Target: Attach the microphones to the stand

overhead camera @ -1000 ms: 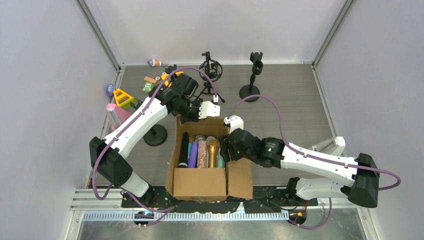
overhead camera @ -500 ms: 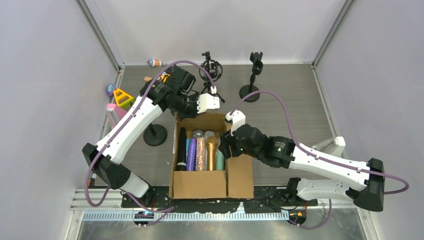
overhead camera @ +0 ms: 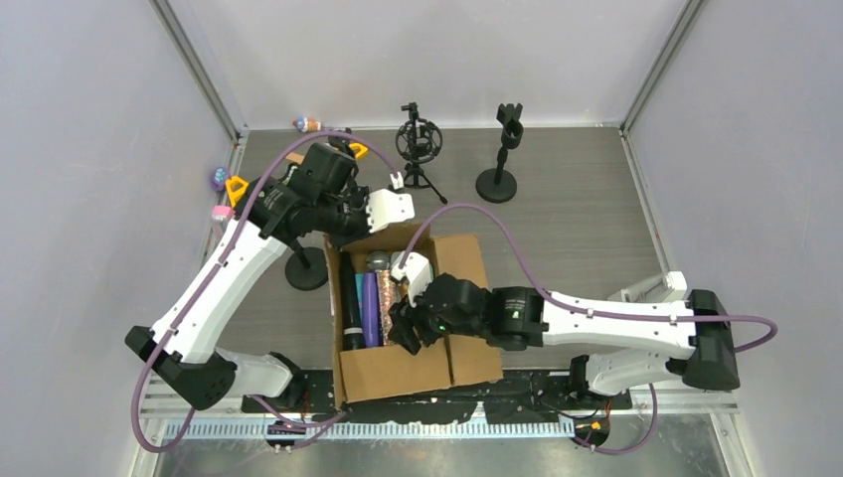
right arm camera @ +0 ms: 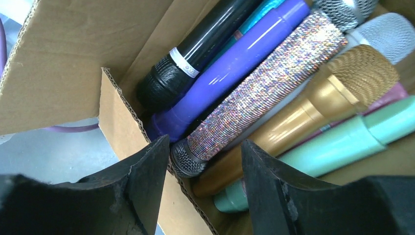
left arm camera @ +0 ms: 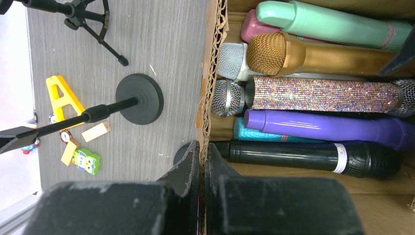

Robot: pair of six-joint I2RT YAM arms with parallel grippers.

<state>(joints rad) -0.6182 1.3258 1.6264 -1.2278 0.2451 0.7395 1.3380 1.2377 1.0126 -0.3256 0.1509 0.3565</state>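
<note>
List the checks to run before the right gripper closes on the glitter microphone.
1. Left gripper pinching the cardboard box wall: ok.
2. Right gripper open: ok.
3. Glitter microphone head end lined up inside the open jaws: ok in the right wrist view.
4. Jaw depth around it: cannot tell.
5. Room beside it: not ok; purple microphone and gold microphone lie tight against it.
6. Clip stand upright and empty: ok.
</note>
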